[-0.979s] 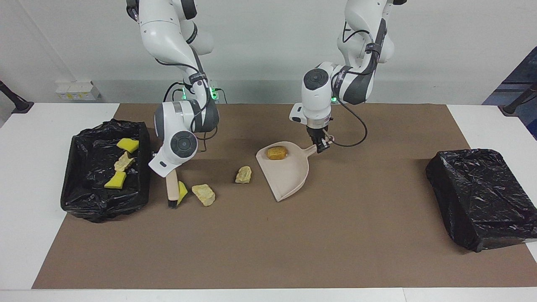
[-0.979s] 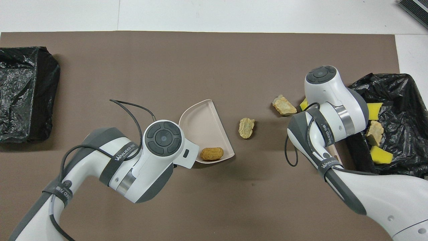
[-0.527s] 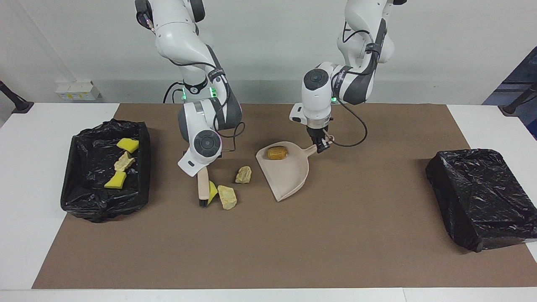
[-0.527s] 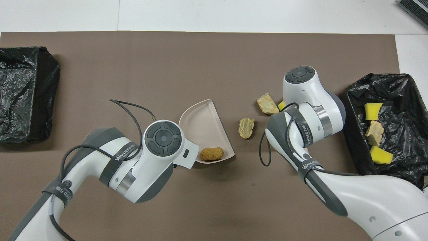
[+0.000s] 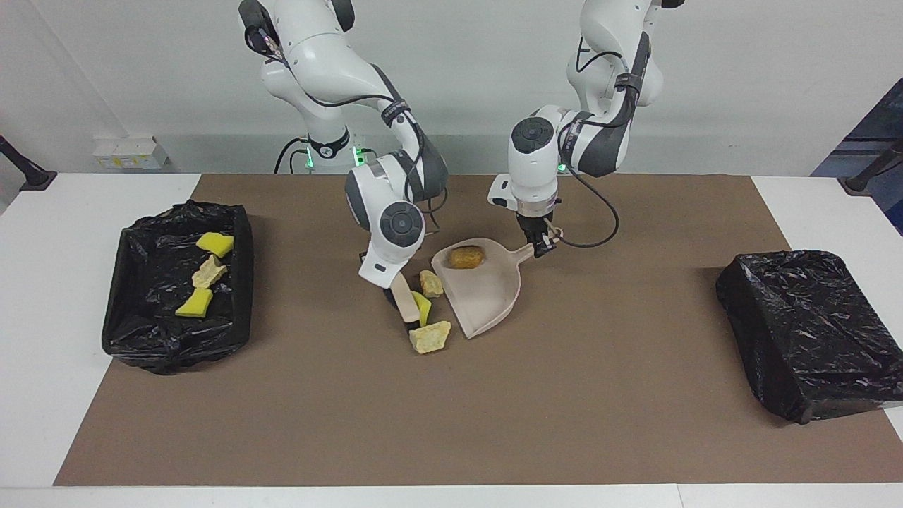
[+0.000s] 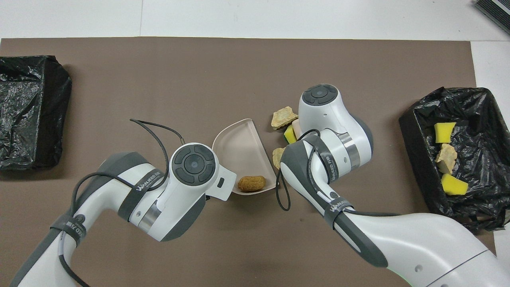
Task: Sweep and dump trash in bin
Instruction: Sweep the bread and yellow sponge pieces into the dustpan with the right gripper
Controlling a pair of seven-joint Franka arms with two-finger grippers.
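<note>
Since a second ago the brush (image 5: 405,302) has swept from beside the trash bin (image 5: 127,339) to just beside the dustpan (image 5: 487,293) – three scraps (image 5: 429,337) pushed along with it, now bunched at the pan's open edge. The right gripper (image 5: 390,291) is clamped on the brush handle. The left gripper (image 5: 540,247) is closed on the dustpan handle, unmoved. One brown lump (image 5: 466,257) sits in the pan near the handle, long axis across the pan. Three more scraps (image 5: 203,271) lie in the bin. The brush stands between the bin and the pile. A second black bin (image 5: 804,331) sits toward the left arm's end – well apart from the dustpan.
</note>
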